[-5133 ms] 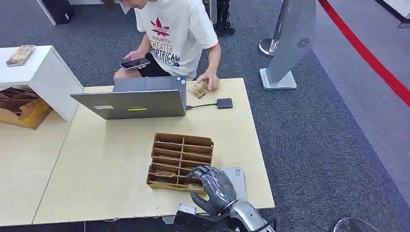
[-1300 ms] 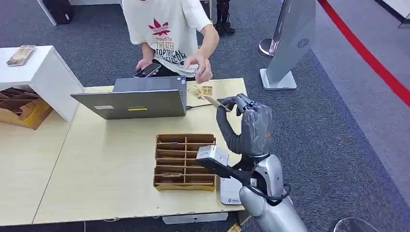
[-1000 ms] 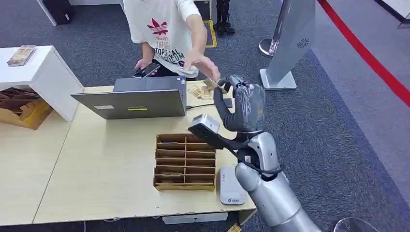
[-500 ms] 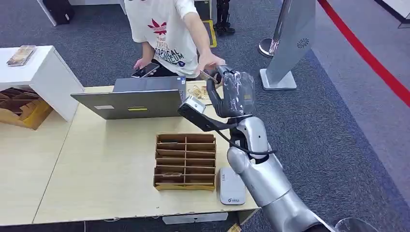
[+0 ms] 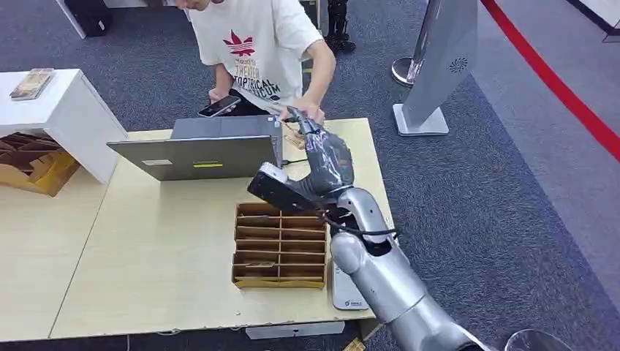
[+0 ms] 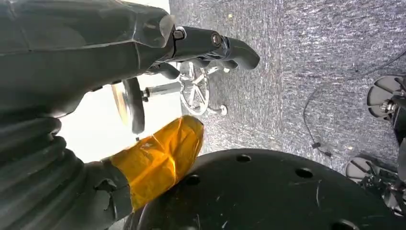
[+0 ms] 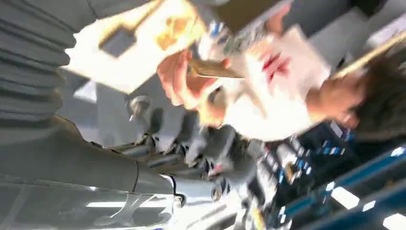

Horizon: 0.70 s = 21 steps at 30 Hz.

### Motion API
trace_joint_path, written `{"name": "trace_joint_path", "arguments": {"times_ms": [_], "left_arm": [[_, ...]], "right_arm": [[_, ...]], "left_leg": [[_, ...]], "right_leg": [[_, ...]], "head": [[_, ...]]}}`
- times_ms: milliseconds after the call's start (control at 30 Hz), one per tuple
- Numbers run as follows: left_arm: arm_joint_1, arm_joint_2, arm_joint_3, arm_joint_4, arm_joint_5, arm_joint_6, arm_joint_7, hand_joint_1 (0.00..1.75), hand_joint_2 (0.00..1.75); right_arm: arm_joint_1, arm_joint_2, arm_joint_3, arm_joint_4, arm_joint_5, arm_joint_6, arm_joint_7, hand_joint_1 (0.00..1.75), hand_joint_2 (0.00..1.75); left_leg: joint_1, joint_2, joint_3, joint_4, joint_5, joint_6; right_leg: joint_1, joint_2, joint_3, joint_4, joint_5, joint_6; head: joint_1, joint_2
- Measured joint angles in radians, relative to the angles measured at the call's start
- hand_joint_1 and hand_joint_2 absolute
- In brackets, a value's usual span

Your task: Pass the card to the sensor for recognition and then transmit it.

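Reaching over the table's [image 5: 146, 248] far edge — right robot hand [image 5: 327, 157], empty — card [image 7: 210, 69] in the person's hand [image 7: 184, 81].

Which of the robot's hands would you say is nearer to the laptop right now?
The right hand, raised above the table just beside the laptop. The left hand hangs low, over the carpet.

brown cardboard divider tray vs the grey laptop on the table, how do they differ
The brown cardboard divider tray lies flat and open-topped, split into many slots; the grey laptop stands opened, its lid raised with the back toward the robot. The tray sits on the near half of the light wooden table, beside the right arm; the laptop sits at the far edge by the person. A dark cable runs from the laptop, none from the tray. Both rest on that table.
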Motion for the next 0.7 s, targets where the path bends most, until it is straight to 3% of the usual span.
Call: {"name": "trace_joint_path", "arguments": {"times_ms": [167, 333, 433, 533, 700], "left_arm": [[0.001, -0.005, 0.003, 0.000, 0.001, 0.000, -0.003, 0.00, 1.75], [0.004, -0.006, 0.026, 0.000, 0.002, 0.000, -0.018, 0.00, 1.75], [0.007, -0.004, 0.032, 0.000, 0.002, 0.002, -0.030, 0.00, 1.75], [0.010, -0.002, 0.032, 0.000, 0.002, 0.010, -0.040, 0.00, 1.75], [0.012, -0.005, 0.032, 0.000, 0.002, 0.016, -0.045, 0.00, 1.75]], "right_arm": [[0.040, 0.005, 0.037, -0.050, -0.150, 0.091, -0.028, 0.00, 0.00], [0.123, -0.002, 0.059, -0.155, -0.599, 0.342, -0.077, 0.00, 0.00], [0.170, -0.052, 0.076, -0.199, -0.909, 0.581, -0.132, 0.00, 0.00], [0.253, -0.121, 0.086, -0.245, -1.151, 0.769, -0.238, 0.00, 0.00], [0.409, -0.179, 0.073, -0.337, -1.271, 0.841, -0.297, 0.00, 0.00]], "left_leg": [[0.000, 0.000, 0.000, 0.000, 0.000, 0.000], [0.000, 0.000, 0.000, 0.000, 0.000, 0.000], [0.000, 0.000, 0.000, 0.000, 0.000, 0.000], [0.000, -0.001, 0.000, 0.000, -0.001, 0.000], [0.000, 0.000, -0.001, 0.000, -0.001, 0.000]], "right_leg": [[0.000, 0.000, 0.000, 0.000, 0.000, 0.000], [0.000, 0.000, -0.001, 0.000, 0.000, 0.000], [0.000, 0.000, -0.001, -0.001, 0.000, 0.000], [0.000, -0.001, 0.000, -0.001, 0.000, 0.000], [0.000, 0.000, -0.001, -0.001, -0.001, 0.001]], "head": [[0.000, 0.000], [0.000, 0.000], [0.000, 0.000], [0.000, 0.000], [-0.001, 0.000]]}}
